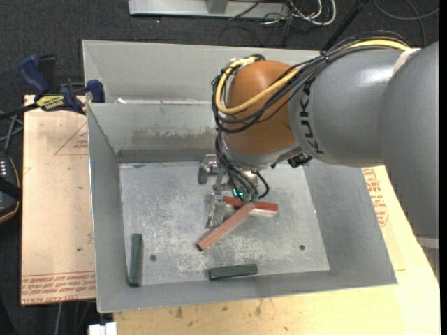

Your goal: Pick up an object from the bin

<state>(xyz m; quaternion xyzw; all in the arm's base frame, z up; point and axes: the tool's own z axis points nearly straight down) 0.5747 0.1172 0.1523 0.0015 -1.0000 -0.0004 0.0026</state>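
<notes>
Arm (363,103): a thick grey arm that comes in from the right and bends down over the middle of the bin.
Bin (105,187): grey metal with sloping walls; its flat floor is scuffed and speckled, and a few things lie on it.
Cover (255,110): a rounded orange cover on the wrist, seen against the back wall of the bin, with yellow and black cables looped across it.
Gripper (217,213): hangs under the cover, low over the middle of the floor, right at the two red sticks. Whether it is open or closed cannot be told, nor whether it has hold of anything.
Long stick (222,230): reddish-brown and flat. It lies slanted from front left up to back right, and its upper end meets the short stick just beside the gripper.
Short stick (260,206): red, lying almost level, to the right of the gripper.
Left bar (134,259): dark green, in the front left corner, lying along the left wall.
Front bar (232,271): dark green, lying along the front edge, apart from the sticks.
</notes>
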